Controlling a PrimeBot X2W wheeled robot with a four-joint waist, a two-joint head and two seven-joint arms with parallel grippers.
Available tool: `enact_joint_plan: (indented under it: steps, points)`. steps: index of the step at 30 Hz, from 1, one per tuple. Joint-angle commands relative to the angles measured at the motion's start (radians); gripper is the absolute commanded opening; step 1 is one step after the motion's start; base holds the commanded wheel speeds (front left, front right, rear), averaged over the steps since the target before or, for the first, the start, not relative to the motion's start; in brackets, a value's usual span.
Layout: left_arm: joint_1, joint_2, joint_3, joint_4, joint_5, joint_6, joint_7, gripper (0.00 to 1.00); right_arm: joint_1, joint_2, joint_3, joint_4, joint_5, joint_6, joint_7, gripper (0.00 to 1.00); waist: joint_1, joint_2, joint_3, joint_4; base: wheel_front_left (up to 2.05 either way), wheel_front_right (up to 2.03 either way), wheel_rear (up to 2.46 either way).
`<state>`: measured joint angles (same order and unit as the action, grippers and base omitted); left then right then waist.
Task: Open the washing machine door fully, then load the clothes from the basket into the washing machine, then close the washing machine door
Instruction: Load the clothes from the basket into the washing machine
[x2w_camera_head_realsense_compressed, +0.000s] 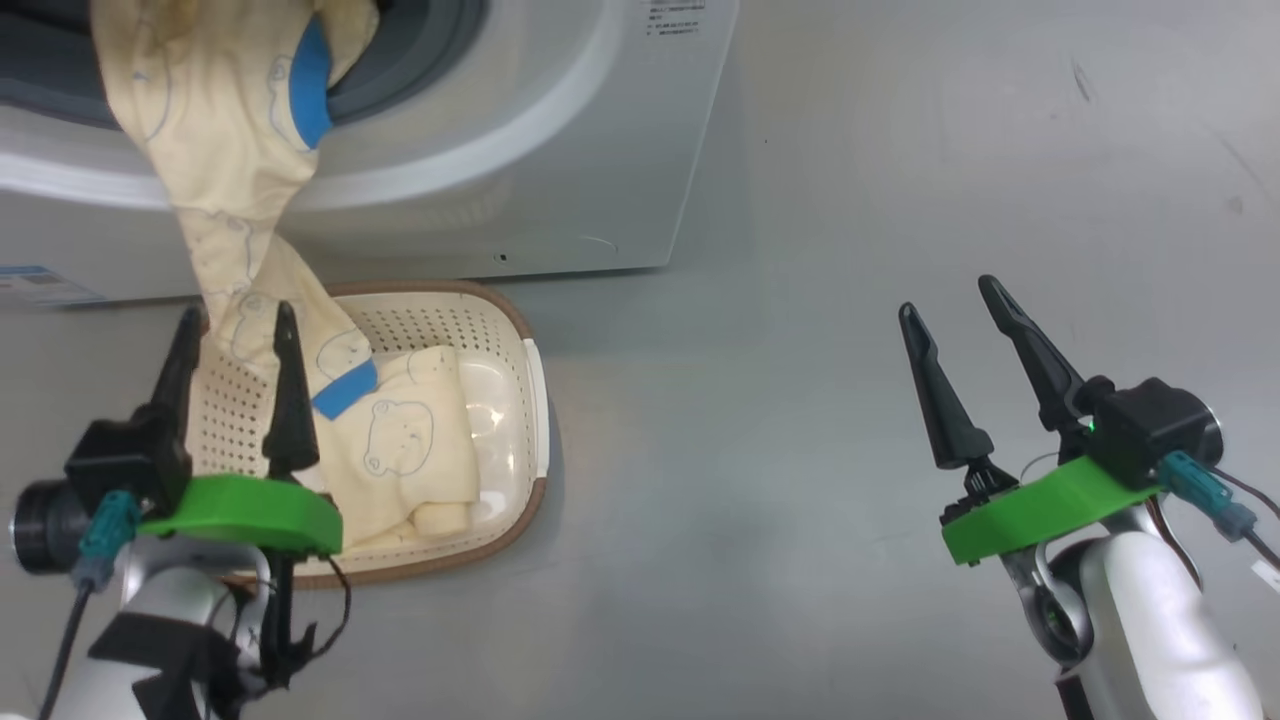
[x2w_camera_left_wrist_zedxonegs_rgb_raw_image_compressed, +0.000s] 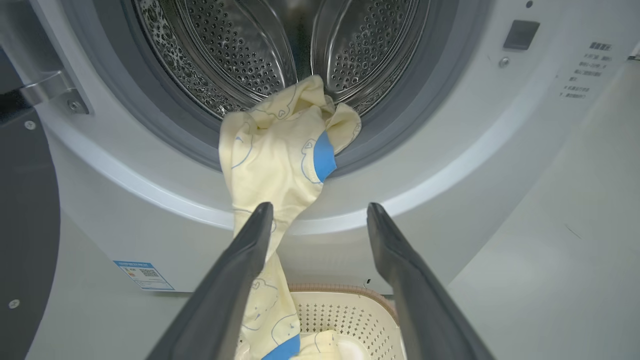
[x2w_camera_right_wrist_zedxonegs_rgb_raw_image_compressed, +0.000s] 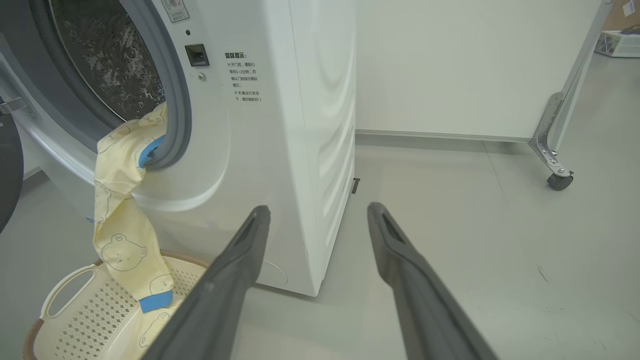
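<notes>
Cream-yellow clothes (x2w_camera_left_wrist_zedxonegs_rgb_raw_image_compressed: 270, 150) — bear outlines (x2w_camera_head_realsense_compressed: 398, 437), blue patch (x2w_camera_left_wrist_zedxonegs_rgb_raw_image_compressed: 324, 157)

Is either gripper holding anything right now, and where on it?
Nothing is held. Left gripper and right gripper both stand open; the clothes hang from the washing machine into the basket.

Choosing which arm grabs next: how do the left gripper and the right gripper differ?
The left gripper hovers over the cream perforated plastic basket, right by the cream-yellow bear-print garment hanging from the white washing machine; the right gripper hovers over grey floor, away from both. The left gripper faces the steel drum; the right gripper faces past the machine's side. Both are open and empty.
</notes>
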<state>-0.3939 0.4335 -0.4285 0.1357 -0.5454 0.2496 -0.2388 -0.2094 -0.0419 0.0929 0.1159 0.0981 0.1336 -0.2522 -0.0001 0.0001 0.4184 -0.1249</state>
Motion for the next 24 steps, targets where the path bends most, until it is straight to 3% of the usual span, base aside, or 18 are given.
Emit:
enact_joint_plan:
  steps: [1,14,24]
  points:
    - [0.013,0.016,0.029,-0.032,0.007,0.166,-0.01,1.0,0.014,-0.008,0.011,-0.024,-0.006,-0.003,-0.01,1.0,0.0001,-0.0001,-0.029,0.014,0.0,0.0,0.0]
    - [0.09,-0.023,0.017,0.001,0.0,0.176,-0.017,1.0,0.068,-0.008,-0.003,-0.025,-0.021,-0.003,-0.01,1.0,0.0001,-0.0001,-0.098,0.033,0.0,0.0,0.0]
    - [0.091,-0.032,0.019,0.036,-0.001,0.159,-0.02,1.0,0.08,-0.008,0.0,-0.024,-0.019,-0.003,-0.01,1.0,0.0001,-0.0001,-0.119,0.036,0.0,0.0,0.0]
